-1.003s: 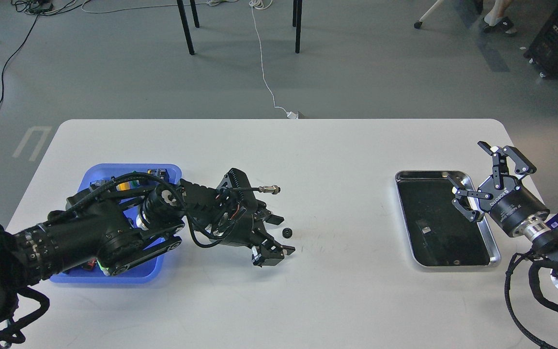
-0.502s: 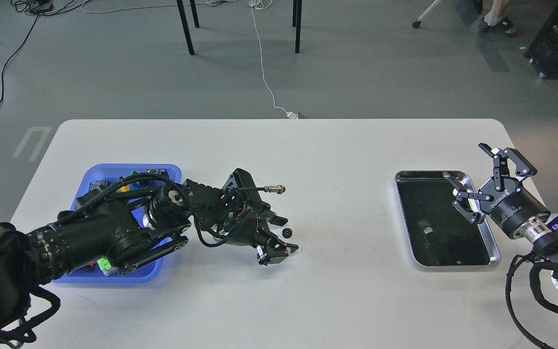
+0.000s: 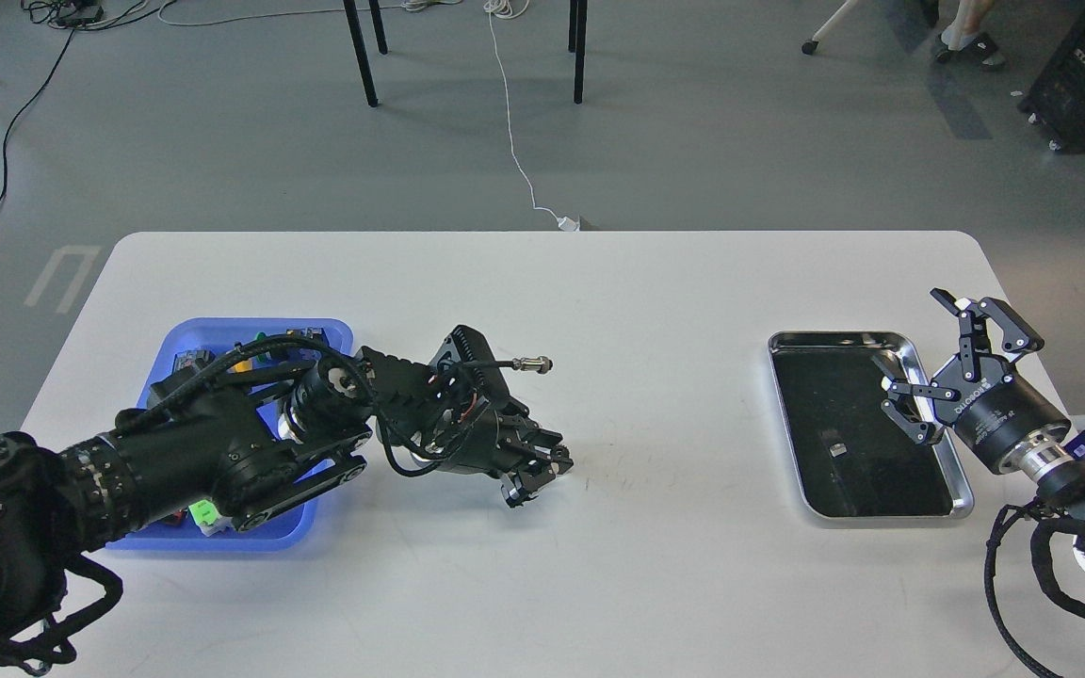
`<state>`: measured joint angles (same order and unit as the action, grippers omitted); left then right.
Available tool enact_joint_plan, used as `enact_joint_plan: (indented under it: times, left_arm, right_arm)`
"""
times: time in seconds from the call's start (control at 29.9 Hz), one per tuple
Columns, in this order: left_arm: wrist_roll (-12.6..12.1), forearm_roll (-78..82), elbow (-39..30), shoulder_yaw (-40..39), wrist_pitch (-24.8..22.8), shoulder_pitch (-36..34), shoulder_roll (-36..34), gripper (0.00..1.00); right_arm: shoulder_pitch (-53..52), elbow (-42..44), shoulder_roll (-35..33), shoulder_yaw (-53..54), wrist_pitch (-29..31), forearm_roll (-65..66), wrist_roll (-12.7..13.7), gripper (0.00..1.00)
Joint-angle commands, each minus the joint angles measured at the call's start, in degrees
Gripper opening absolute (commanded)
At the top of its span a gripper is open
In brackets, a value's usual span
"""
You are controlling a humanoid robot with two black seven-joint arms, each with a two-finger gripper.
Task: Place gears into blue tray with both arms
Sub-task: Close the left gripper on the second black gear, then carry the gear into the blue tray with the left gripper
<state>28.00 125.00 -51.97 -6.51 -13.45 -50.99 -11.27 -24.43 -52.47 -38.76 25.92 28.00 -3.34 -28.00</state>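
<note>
Left end effector (image 3: 542, 468): I have it low on the worktop (image 3: 599, 565), just right of the blue tray (image 3: 213, 541); its fingers look drawn together, and I cannot see a gear between them, so whether they pinch 1 I cannot tell.
Right end effector (image 3: 940, 365): spread wide, hanging over the right rim of the steel tray (image 3: 867, 515), holding nothing.
Gears: none shows plainly on the open worktop; if 1 is there, it is hidden at my left fingertips.
Blue tray: sits at the left, partly under my left arm, with coloured push-button switches (image 3: 208, 511) inside.
Handling, as I judge it: a gear is small, stiff, light and flat, with a hard toothed edge that can skid on the smooth worktop.
Where to hold: across the outer rim, both pads on opposite teeth, close to the surface.
Risk: an off-centre squeeze could flick it away or tip it on edge.
</note>
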Motion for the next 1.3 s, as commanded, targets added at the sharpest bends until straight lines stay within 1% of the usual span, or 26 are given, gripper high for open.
enact_joint_plan:
  times: [0.0,0.13,0.23,0.37,0.43,0.57,0.7,0.77,0.87,0.97,1.1,1.27]
  left_arm:
    - [0.0,0.0,-0.1,-0.2,0.1,-0.2,0.1,0.11]
    - [0.0,0.0,-0.9,-0.4,0.1,-1.5,-0.1,0.11]
    - [0.0,0.0,-3.6,-0.8,0.1,-3.5,-2.5,0.12]
    - [0.0,0.0,-9.1,-0.9,-0.2,-6.2,-9.4,0.12]
    - [0.0,0.0,-12.5,-0.9,-0.4,-7.5,-14.0,0.13]
    - [0.0,0.0,-16.5,-1.0,-0.4,-7.6,-22.9,0.13]
    - [0.0,0.0,-16.7,-0.6,-0.3,-5.7,-29.6,0.14]
    - [0.0,0.0,-16.5,-1.0,-0.2,-3.2,-31.6,0.14]
    - [0.0,0.0,-16.1,-1.4,-0.2,-1.3,-33.7,0.15]
    - [0.0,0.0,-15.5,-1.8,-0.2,0.9,-34.3,0.15]
    - [0.0,0.0,-12.3,-3.7,-0.1,3.4,-34.3,0.16]
    - [0.0,0.0,-8.2,-3.8,0.2,3.6,-33.7,0.17]
  right_arm:
    - [0.0,0.0,0.0,0.0,0.0,0.0,0.0,0.95]
    - [0.0,-0.1,0.0,0.0,0.0,0.0,0.0,0.95]
    - [0.0,-0.4,0.0,0.4,0.0,-0.1,0.0,0.95]
    - [0.0,-0.4,0.0,1.1,0.0,-0.1,0.0,0.95]
    - [0.0,-0.4,0.0,1.2,0.0,-0.1,0.0,0.95]
    - [0.0,-0.4,0.1,1.8,0.0,0.0,0.0,0.95]
    - [0.0,-0.5,0.2,2.1,0.0,0.0,0.0,0.95]
    - [0.0,-0.5,0.2,2.1,0.0,0.0,0.0,0.95]
    - [0.0,-0.4,0.2,2.1,0.0,0.0,0.0,0.95]
    - [0.0,-0.4,0.2,2.1,0.0,0.0,0.0,0.95]
    - [0.0,-0.4,0.2,2.2,0.0,0.0,0.0,0.95]
    - [0.0,-0.4,0.1,2.1,0.0,0.0,0.0,0.95]
